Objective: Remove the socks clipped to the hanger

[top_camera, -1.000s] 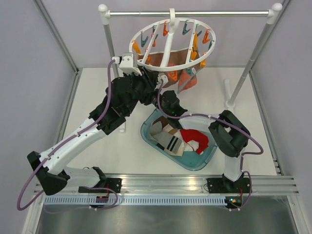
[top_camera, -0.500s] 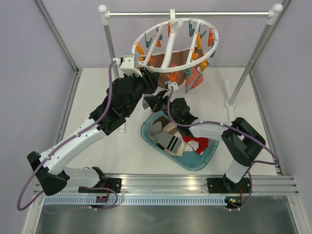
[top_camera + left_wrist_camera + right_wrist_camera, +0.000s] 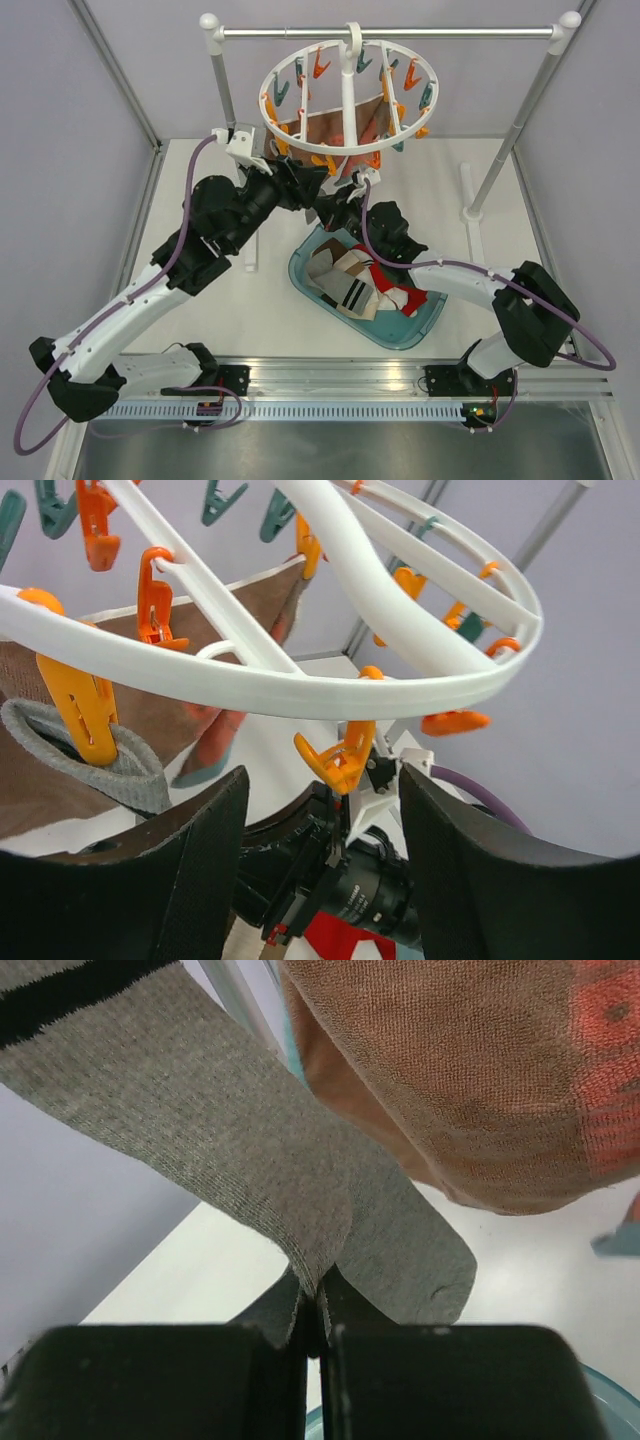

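The left gripper (image 3: pixel 320 795) has just sprung wide and holds nothing, its jaws gaping below the hanger (image 3: pixel 380 600), where an orange clip (image 3: pixel 75 705) pins a grey sock (image 3: pixel 110 770). To its right, the right gripper (image 3: pixel 312 1325) has snapped shut on the sock's hanging end, so a pull looks due. I can read no writing anywhere.

The left end effector (image 3: pixel 303 188) is just under the near rim of the hanger (image 3: pixel 347 95), with the right end effector lower down. From above, their jaws cannot be made out. A brown cloth (image 3: pixel 328 125) hangs from the clips just behind them. On the counter (image 3: pixel 280 330), just nearward of the right end effector, a teal basin (image 3: pixel 420 325) holds socks (image 3: pixel 350 290), striped, beige and red.
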Controlling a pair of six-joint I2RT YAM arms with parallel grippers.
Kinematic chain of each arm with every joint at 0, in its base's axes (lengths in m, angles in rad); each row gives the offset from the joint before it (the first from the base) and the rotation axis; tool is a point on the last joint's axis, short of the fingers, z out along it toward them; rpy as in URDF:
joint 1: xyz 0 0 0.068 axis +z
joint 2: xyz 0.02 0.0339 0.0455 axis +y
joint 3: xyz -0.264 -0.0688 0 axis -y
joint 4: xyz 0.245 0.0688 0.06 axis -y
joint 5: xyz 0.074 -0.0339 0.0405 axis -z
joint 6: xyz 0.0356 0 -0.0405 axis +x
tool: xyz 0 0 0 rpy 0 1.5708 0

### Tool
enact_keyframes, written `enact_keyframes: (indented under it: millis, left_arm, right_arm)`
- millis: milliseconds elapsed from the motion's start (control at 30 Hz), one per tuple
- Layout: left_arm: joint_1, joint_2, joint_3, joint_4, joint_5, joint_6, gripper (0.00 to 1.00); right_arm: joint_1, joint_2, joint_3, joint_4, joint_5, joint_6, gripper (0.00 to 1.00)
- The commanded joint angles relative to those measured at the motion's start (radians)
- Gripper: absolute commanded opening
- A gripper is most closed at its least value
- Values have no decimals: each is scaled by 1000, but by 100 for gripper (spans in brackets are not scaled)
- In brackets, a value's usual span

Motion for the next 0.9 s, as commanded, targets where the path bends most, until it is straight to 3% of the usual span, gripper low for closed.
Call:
enact_keyframes:
  millis: [0, 200, 333, 467, 700, 867]
  left_arm:
    - [-3, -56, -2, -42, 113, 47, 66]
    - [-3, -178, -49, -83, 89, 41, 63]
    - [-3, -269, -80, -99, -111, 27, 60]
    - [-1, -283, -94, -116, -225, 31, 56]
    - [8, -188, -83, -81, -246, 52, 54]
    - [89, -148, -86, -36, -128, 41, 54]
  right_arm:
    - [0, -50, -7, -46, 4, -42, 1]
    - [0, -88, -14, -118, 7, -77, 1]
    - [0, -119, -34, -143, 11, -88, 1]
    - [0, -155, -51, -158, 30, -88, 1]
    - [0, -186, -66, -183, 16, -86, 1]
    - [-2, -240, -85, -236, 2, -95, 1]
